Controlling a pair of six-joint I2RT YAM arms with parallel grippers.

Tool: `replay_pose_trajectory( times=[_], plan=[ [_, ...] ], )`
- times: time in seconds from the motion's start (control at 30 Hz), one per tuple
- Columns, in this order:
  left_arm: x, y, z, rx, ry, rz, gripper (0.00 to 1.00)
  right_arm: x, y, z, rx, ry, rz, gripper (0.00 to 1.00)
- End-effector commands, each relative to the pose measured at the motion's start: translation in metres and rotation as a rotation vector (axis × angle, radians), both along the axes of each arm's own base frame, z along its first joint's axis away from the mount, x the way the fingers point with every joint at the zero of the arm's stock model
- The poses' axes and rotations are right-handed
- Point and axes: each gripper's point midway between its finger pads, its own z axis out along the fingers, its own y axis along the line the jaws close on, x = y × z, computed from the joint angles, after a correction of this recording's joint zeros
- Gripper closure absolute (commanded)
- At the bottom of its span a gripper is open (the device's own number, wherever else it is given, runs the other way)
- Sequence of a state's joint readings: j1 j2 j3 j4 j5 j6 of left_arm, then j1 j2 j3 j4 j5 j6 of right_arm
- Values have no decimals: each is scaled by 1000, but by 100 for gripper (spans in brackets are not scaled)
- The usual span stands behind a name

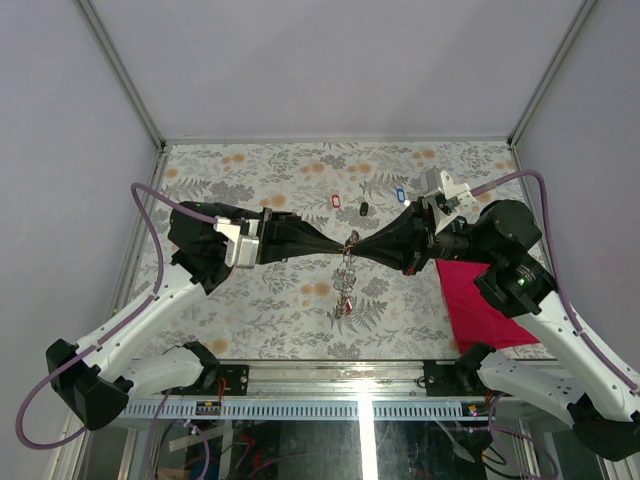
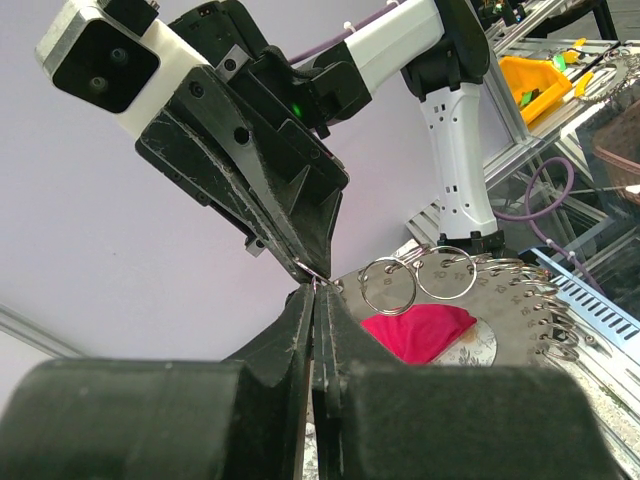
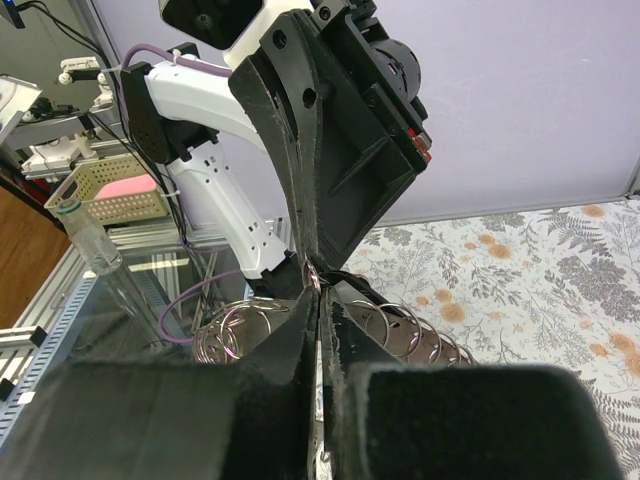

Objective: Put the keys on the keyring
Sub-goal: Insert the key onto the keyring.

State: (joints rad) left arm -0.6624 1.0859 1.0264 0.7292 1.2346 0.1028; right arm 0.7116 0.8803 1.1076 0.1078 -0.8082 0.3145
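Metal keyring [image 1: 345,282] hangs between left gripper [image 1: 340,250] and right gripper [image 1: 362,243], both pinched tight on it, well inside every table [image 1: 250,300] edge.

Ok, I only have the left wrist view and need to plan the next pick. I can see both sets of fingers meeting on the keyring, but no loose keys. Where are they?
Observer: Three lie on the far half of the table, in a loose row. From left to right they are a red key, a black key and a blue key.
Operator: I can see a red cloth past the rings. Is it near them?
Observer: No. The red cloth lies at the near right of the table, well apart from all three.
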Motion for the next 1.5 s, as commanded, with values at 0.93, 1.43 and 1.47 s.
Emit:
replay_pose_trajectory(
  times=[0.93,1.43,1.47],
  plan=[
    [-11,2,8,-22,-65,3,100,11,-8,35,179,-10,-106,100],
    [-3,2,9,-37,-56,59,100,-4,-15,38,204,-66,-73,100],
    [-2,2,9,-39,-55,62,100,-6,-14,36,196,-69,-56,100]
  ],
)
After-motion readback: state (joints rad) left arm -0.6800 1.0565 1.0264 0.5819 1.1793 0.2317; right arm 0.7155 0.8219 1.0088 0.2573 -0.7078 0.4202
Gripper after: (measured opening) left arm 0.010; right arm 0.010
